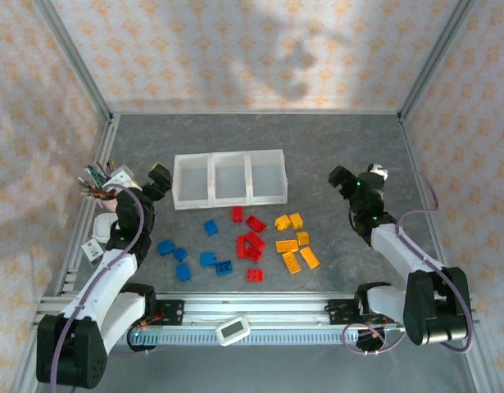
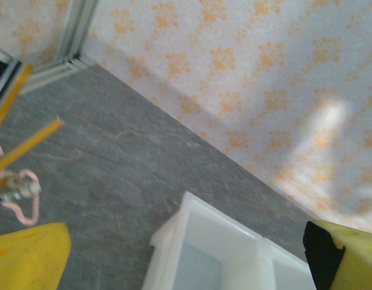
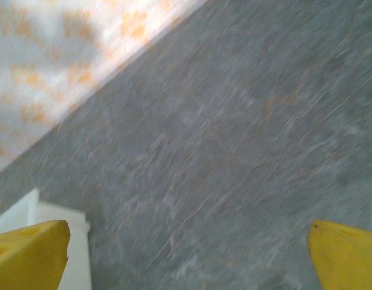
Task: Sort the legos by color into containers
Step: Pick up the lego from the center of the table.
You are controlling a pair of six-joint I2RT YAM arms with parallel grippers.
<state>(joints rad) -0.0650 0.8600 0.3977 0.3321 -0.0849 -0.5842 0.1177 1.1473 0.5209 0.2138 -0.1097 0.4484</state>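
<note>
Grey stone-look surface [image 1: 333,147], closed in by patterned walls. Left end effector [image 1: 158,179]: jaws fully apart, nothing held, raised just beside the left end of the containers [image 1: 229,202]. Right end effector [image 1: 342,182]: jaws fully apart, nothing held, to the right of the containers and apart from them. Containers: three translucent white bins joined in a row at mid-surface, all apparently empty. Legos: loose on the surface in front of the bins, in rough colour groups, with blue legos [image 1: 207,259] left, red legos [image 1: 253,241] centre and yellow-orange legos [image 1: 286,246] right. Progress, as judged: no brick binned yet; all are left to pick and place. Pencils [image 1: 94,176]: far left, beside the left arm.
</note>
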